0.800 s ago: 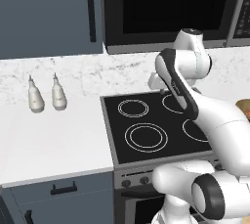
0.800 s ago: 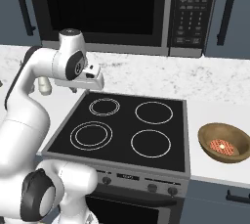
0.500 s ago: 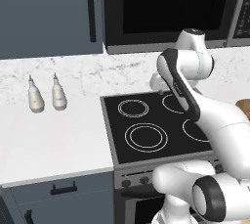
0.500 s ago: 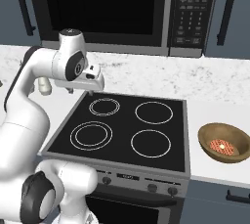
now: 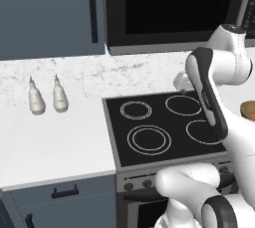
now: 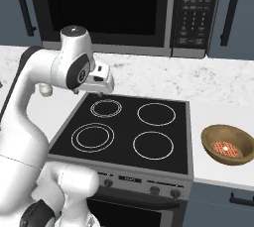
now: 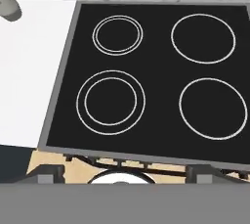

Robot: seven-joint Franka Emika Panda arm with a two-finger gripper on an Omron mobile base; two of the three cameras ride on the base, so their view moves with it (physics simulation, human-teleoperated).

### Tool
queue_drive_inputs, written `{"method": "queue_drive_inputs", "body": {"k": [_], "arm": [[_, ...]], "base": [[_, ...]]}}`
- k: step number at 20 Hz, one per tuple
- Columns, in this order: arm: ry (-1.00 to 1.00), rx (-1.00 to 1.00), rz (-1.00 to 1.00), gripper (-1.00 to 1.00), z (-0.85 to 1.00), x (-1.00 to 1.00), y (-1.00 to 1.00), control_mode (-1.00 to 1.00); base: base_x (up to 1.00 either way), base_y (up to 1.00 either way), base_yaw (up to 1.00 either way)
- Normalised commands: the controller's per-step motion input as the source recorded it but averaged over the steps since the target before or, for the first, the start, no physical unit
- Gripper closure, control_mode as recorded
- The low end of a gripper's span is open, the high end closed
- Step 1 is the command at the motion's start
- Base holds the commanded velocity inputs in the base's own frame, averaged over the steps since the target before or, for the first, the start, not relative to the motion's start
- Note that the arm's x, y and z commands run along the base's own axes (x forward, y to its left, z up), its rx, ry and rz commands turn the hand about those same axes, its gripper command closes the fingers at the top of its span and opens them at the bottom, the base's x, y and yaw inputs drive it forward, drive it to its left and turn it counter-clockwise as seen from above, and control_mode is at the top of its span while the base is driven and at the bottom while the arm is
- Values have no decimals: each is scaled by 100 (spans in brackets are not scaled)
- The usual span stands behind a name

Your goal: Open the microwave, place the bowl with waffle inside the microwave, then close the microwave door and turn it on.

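The microwave [image 5: 174,8] [image 6: 106,8] hangs above the stove with the microwave door [image 6: 104,10] shut and its button panel [image 6: 193,13] on the right. The tan bowl [image 6: 227,143], holding a waffle [image 6: 224,147], sits on the counter right of the stove; its edge shows behind the arm [image 5: 247,108]. My gripper [image 6: 101,86] [image 7: 126,171] hovers over the stove near its front edge, pointing down, well below the microwave and far left of the bowl. Its fingers stand wide apart with nothing between them.
A black four-burner stovetop [image 6: 124,127] [image 5: 159,127] [image 7: 156,81] lies under the hand. Two small bottles [image 5: 36,97] [image 5: 60,95] stand on the white counter to its left. Blue-grey cabinets with dark handles [image 5: 92,8] [image 6: 229,10] flank the microwave.
The arm's upper joints have risen a little and swung slightly right in the left base view. The hand stays above the stove and the jaws remain open.
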Motion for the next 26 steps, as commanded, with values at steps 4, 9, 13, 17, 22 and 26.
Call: {"method": "queue_drive_inputs", "body": {"k": [4, 9, 13, 17, 22, 26], "arm": [[-30, -3, 0, -100, 49, -52, -36, -100], [-35, -10, -3, -100, 48, -47, -33, -100], [-13, -11, -13, -100, 58, -38, -39, -100], [-8, -1, -15, -100, 62, -22, -54, -100], [-14, 0, -12, -100, 59, -9, -47, -100], [-24, 0, -12, -100, 45, -1, -32, -100]], "base": [[0, 0, 0], [0, 0, 0], [0, 0, 0], [0, 0, 0], [0, 0, 0], [0, 0, 0]]}}
